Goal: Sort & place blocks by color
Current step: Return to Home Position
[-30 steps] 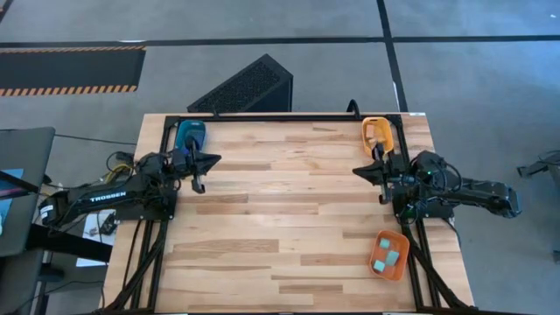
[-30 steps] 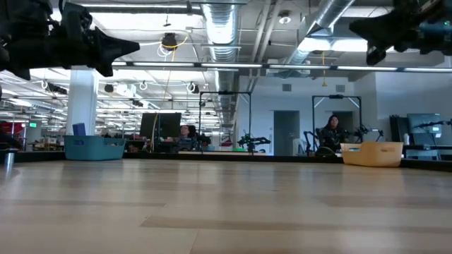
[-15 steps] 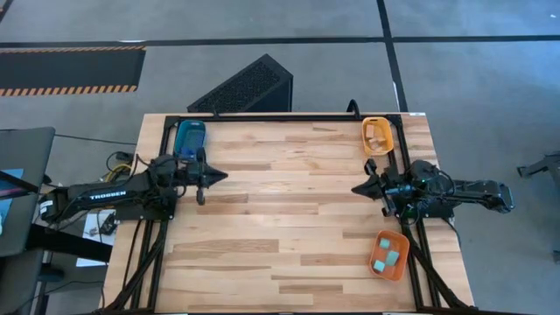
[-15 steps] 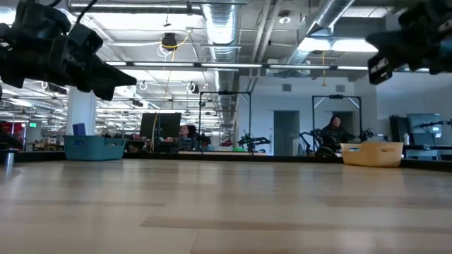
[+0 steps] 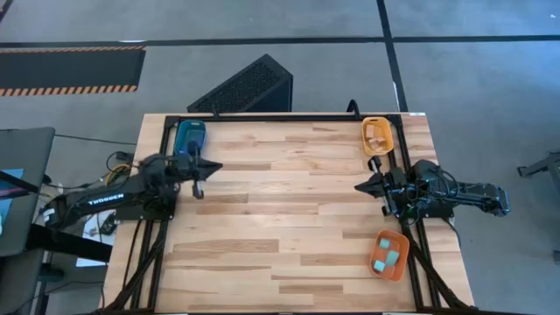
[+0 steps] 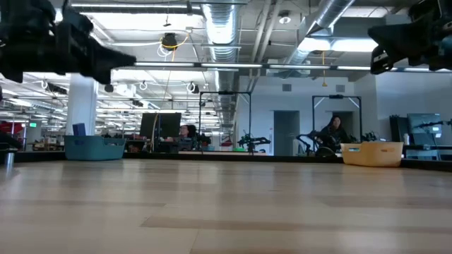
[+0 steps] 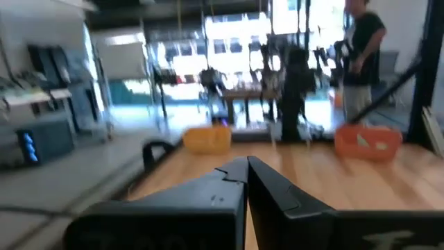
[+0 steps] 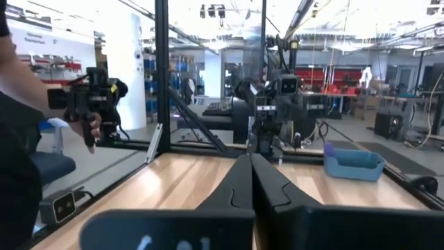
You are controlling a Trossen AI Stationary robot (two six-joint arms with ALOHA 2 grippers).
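Inspecting both arms: the left gripper (image 5: 213, 166) hangs above the left side of the table (image 5: 289, 219), pointing toward the centre. Its fingers (image 7: 229, 182) are pressed together with nothing between them. The right gripper (image 5: 360, 185) hangs above the right side, also pointing toward the centre, with its fingers (image 8: 239, 182) likewise closed and empty. Light cyan cubes (image 5: 386, 256) lie in the orange tray (image 5: 389, 236), which sits behind the right gripper toward the near edge, beside that arm. Pale tan pieces (image 5: 379, 131) lie in the yellow-orange tray (image 5: 366, 140), near the right gripper on its far-edge side. The blue tray (image 5: 180, 138) sits just beside the left gripper at the far edge. Its inside reads dark, probably the dark blue blocks (image 5: 191, 133), though separate pieces cannot be made out.
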